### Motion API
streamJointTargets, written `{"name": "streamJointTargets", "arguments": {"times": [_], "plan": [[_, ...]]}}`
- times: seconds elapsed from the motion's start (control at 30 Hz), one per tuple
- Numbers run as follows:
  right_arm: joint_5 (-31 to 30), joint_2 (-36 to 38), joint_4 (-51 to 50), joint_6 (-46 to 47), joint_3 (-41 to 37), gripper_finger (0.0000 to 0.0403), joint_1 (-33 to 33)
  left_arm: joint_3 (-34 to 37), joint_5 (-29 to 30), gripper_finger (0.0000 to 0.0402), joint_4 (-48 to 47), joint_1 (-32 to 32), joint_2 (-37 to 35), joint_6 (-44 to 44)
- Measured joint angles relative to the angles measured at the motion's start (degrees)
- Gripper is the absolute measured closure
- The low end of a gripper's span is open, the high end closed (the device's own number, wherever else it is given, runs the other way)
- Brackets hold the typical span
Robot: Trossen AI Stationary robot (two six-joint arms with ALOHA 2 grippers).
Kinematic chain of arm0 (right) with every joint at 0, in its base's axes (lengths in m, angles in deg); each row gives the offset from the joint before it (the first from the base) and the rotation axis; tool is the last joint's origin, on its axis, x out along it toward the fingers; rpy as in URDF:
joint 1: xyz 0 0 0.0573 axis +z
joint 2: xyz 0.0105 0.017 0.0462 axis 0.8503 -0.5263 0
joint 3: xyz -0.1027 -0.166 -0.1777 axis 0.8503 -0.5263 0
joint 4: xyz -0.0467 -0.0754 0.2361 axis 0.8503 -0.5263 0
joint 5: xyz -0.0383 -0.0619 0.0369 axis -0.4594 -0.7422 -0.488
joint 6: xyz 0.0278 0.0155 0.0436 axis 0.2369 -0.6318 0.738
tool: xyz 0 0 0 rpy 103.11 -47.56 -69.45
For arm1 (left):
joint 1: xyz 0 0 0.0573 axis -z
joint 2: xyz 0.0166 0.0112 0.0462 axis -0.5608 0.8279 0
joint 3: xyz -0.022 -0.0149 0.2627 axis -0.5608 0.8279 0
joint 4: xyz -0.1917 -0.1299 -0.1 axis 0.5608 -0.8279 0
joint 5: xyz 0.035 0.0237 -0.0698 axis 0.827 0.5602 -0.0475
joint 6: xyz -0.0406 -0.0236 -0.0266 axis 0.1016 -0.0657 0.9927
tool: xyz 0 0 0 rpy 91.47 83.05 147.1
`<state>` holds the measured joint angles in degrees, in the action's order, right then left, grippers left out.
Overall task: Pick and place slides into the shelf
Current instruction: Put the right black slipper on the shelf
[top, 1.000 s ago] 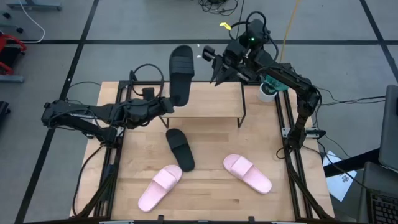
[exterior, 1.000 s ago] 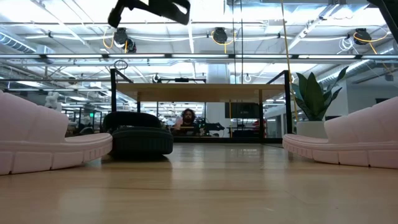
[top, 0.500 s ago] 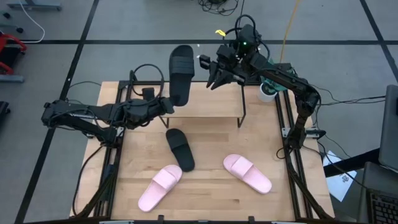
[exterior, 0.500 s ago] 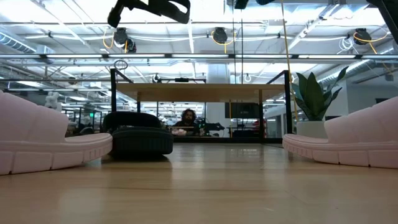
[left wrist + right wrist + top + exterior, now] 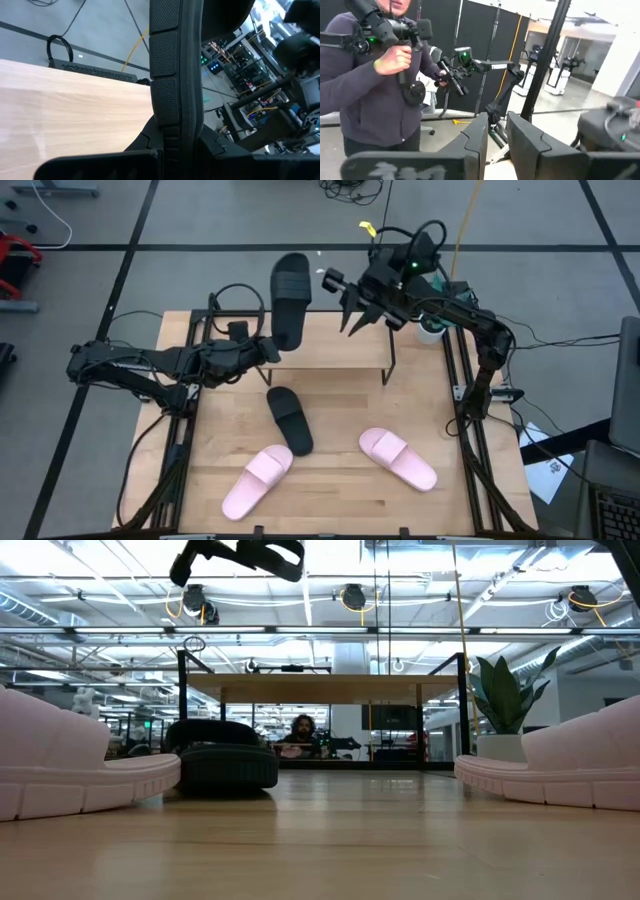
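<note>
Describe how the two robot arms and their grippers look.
Both arms are dark, jointed, built of black segments. Looped black cables run beside the left arm. The right arm has a small green light near its wrist and a yellow tag above it. The right gripper has two flat, dark, blocky fingers; the left gripper's look equally dark.

The high view looks straight down on the whole table (image 5: 330,480) from well above. The low view sits at the table's near edge, level with the top, facing the shelf (image 5: 325,688) and the room behind; both views share the black slide (image 5: 290,420) and the two pink slides (image 5: 257,481). The left wrist view looks from very close along a held black slide (image 5: 172,75). The right wrist view faces outward at a person (image 5: 375,95).
</note>
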<state>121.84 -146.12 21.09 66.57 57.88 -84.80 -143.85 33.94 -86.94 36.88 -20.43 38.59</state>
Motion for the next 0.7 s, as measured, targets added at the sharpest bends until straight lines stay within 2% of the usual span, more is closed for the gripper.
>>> {"name": "streamJointTargets", "arguments": {"times": [0.17,0.27,0.37,0.47,0.57,0.63,0.7], "plan": [[-4.78,-0.07,-4.11,-5.45,3.75,0.0339,0.06,0.0,-2.68,0.0363,0.0,0.04,-0.02,0.1],[-8.78,-0.03,-9.8,-11.24,7.21,0.0339,0.35,0.0,-4.01,0.0363,-0.01,0.55,-0.02,0.26],[-12.85,0.04,-19.62,-19.18,11.29,0.0339,0.62,0.0,-4.3,0.0363,0.01,1.36,-0.02,0.34],[-19.36,0.04,-35.13,-31.17,14.99,0.0339,1.2,0.0,-4.29,0.0363,0.03,2.34,-0.02,0.34],[-32.25,0.18,-55.25,-45.29,18.57,0.0339,2.27,-0.01,-4.14,0.0363,0.05,3.42,-0.02,0.35],[-46.03,0.56,-67.59,-56.0,20.13,0.0339,4.13,-0.02,-3.82,0.0363,0.07,4.2,-0.02,0.34],[-59.13,1.16,-75.47,-63.83,20.3,0.0339,7.02,-0.02,-2.83,0.0363,0.1,4.93,-0.02,0.3]]}}
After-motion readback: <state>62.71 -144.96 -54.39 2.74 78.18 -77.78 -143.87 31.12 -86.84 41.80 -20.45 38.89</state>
